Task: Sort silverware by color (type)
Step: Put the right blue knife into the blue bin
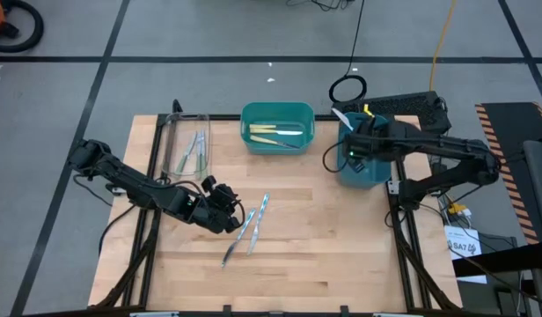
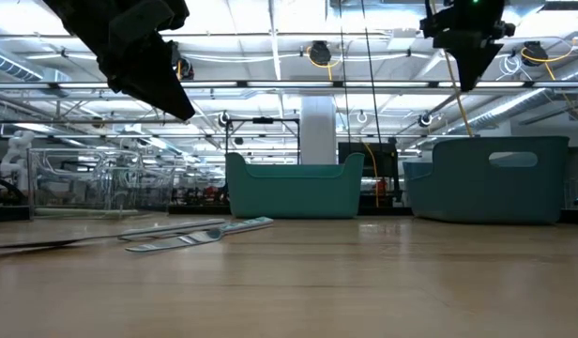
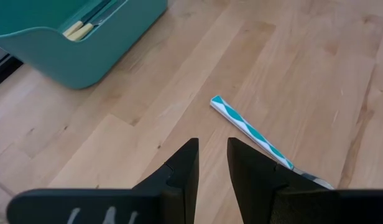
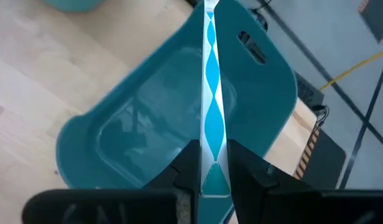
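The silverware lies in several places. A few pieces with pale blue-and-white handles [image 1: 246, 229] rest flat on the wooden table [image 1: 297, 264]. Yellow-handled ones [image 1: 275, 134] lie in the teal bin [image 1: 277, 113], and pale green ones [image 1: 194, 151] lie in the clear tray [image 1: 170, 141]. My left gripper [image 3: 212, 155] hovers open above the table beside a blue-and-white piece [image 3: 250, 130], with nothing between its fingers. My right gripper [image 4: 212, 155] hangs over the blue bin [image 4: 154, 130], shut on a blue-and-white utensil [image 4: 210, 74]. My right gripper pinches the patterned handle [image 4: 211, 134] of the utensil between its two fingers, which press on the handle's two long edges. The handle runs along the fingers and sticks out ahead of them. It is lifted clear, above the blue bin. Its other end shows between the fingers.
The teal bin stands at the far middle of the table, the clear tray at the far left and the blue bin [image 1: 363, 163] at the far right. Bare wood lies toward the near edge. Cables and a black box [image 1: 403, 107] lie behind the blue bin.
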Tool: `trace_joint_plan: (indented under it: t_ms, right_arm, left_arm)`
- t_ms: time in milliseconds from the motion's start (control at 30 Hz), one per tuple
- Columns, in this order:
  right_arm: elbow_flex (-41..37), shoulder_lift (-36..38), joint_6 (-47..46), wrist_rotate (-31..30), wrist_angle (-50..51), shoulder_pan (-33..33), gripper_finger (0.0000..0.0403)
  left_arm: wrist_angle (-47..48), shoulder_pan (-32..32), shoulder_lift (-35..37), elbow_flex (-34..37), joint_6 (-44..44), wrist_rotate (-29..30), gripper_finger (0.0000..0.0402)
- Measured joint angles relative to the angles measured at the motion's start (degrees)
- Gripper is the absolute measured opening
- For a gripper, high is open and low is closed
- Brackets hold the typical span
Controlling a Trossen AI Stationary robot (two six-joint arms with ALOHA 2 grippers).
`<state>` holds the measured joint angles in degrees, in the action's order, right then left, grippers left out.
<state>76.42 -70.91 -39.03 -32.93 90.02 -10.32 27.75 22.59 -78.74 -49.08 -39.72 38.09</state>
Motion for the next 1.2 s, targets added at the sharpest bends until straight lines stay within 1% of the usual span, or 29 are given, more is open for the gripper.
trace_joint_plan:
  t_ms: [200, 333, 533, 700, 967, 1067, 1133, 1200]
  right_arm:
    - [-0.02, 0.0, 7.53, 4.52, 0.0, -4.81, 0.0051]
    - [-0.04, 0.0, 10.19, 6.32, 0.02, -7.39, 0.0051]
    - [-0.04, 0.23, 11.1, 5.98, -0.02, -9.55, 0.0051]
    - [-0.04, 1.29, 12.87, 6.16, 0.0, -9.6, 0.0051]
    - [-0.04, 6.19, 17.21, 5.77, 0.0, -10.72, 0.0051]
    - [-0.04, 7.52, 17.16, 6.02, 0.0, -10.96, 0.0051]
    - [-0.04, 8.44, 16.82, 6.11, 0.0, -10.23, 0.0054]
    - [-0.28, 9.27, 16.28, 6.16, -0.1, -9.38, 0.0058]
  left_arm:
    - [-0.57, 0.0, 0.0, 0.0, 0.07, 0.0, 0.0092]
    - [-0.57, 0.0, 0.0, 0.0, 0.43, 0.0, 0.0092]
    - [-0.57, -0.11, 0.0, 0.0, 0.69, 0.02, 0.0092]
    - [-0.57, 0.0, 0.0, -0.02, 1.05, 0.0, 0.0092]
    - [-0.62, -0.02, 0.0, -0.02, 1.29, 0.0, 0.0092]
    - [-2.16, -0.78, 0.0, -0.02, 4.89, 1.61, 0.0092]
    - [-5.66, -2.1, 0.0, -0.02, 10.32, 4.23, 0.0092]
    - [-11.7, -4.49, 0.0, -0.02, 17.8, 6.19, 0.0092]
